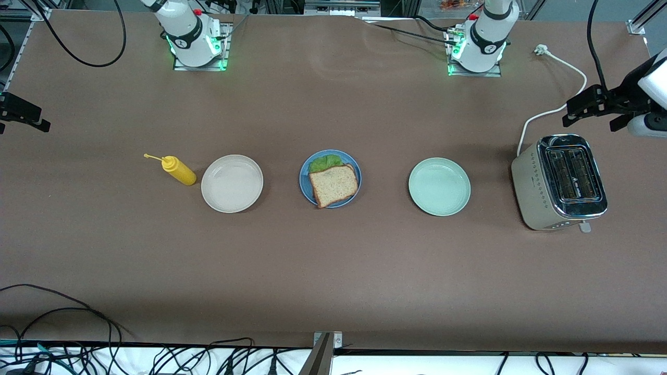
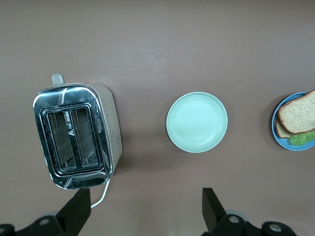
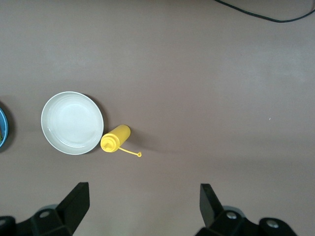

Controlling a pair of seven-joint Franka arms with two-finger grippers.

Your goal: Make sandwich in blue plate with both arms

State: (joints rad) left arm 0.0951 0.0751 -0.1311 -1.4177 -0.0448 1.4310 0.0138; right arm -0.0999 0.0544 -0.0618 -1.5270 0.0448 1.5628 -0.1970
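Observation:
The blue plate (image 1: 304,183) sits mid-table between two other plates. On it lies the sandwich (image 1: 334,185): a speckled bread slice on top, with green lettuce (image 1: 323,162) poking out from under it. The left wrist view shows the sandwich (image 2: 298,112) on the blue plate (image 2: 294,147) too. My left gripper (image 1: 591,115) hangs open and empty over the table beside the toaster, its fingers wide apart (image 2: 144,204). My right gripper (image 1: 23,115) hangs at the right arm's end of the table, open and empty (image 3: 142,197). Only the blue plate's rim (image 3: 2,129) shows in the right wrist view.
A cream-white plate (image 1: 232,183) and a yellow squeeze bottle (image 1: 178,171) lie toward the right arm's end. A pale green plate (image 1: 439,186) and a chrome toaster (image 1: 560,179) with a white cord (image 1: 565,107) lie toward the left arm's end. Black cables run along the table's near edge.

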